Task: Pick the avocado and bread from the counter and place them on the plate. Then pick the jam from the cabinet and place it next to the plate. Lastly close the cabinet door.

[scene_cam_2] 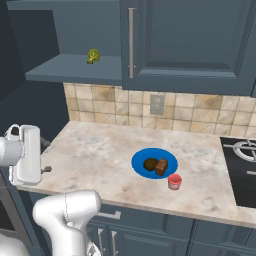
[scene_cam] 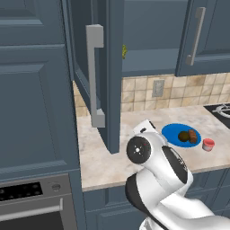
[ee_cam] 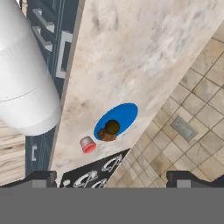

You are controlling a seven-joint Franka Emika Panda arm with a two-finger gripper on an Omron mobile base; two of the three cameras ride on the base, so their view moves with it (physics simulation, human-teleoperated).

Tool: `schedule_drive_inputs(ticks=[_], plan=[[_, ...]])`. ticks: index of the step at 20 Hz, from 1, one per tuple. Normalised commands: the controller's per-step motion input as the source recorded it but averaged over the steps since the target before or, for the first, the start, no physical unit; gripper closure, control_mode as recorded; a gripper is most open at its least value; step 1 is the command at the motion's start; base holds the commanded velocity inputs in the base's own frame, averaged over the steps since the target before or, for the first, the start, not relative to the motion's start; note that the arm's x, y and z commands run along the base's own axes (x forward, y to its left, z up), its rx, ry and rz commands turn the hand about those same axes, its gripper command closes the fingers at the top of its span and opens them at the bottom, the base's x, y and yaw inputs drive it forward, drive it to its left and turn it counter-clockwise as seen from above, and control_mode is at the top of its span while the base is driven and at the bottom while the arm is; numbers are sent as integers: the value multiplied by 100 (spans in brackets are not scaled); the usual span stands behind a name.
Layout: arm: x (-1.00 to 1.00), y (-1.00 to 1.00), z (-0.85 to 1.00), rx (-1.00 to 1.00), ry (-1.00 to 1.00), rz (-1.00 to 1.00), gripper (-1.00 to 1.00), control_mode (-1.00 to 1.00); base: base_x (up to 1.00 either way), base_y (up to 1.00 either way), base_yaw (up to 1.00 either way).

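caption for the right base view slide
Avocado and bread on the plate, jam beside it, cabinet door open.

Small yellow-green object (scene_cam_2: 93, 56) on cabinet shelf (scene_cam_2: 75, 70), too small to identify.

The left base view looked forward and down from behind the arm's left side, close to the open cabinet door (scene_cam: 99, 76), which stood in the foreground and hid part of the counter (scene_cam: 103, 161). The right base view looked from the other side, a little higher, across the whole counter (scene_cam_2: 100, 155) to the tiled wall and into the open cabinet (scene_cam_2: 75, 67). The hand view looked at a slant along the counter towards the stove, rolled so that the counter (ee_cam: 127, 57) ran diagonally. All three shared the plate (scene_cam: 173, 131) (scene_cam_2: 142, 167) (ee_cam: 124, 114) and the jam (scene_cam: 208, 144) (scene_cam_2: 174, 181) (ee_cam: 88, 144) just beside it.
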Motion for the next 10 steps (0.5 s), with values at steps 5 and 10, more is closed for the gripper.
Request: schedule_drive_inputs(ticks=[5,10], plan=[[-92,-68,-34,0,-21,0,-100,-100,0,0,0],[-92,-63,-34,0,-23,2,-100,-100,0,0,0]])
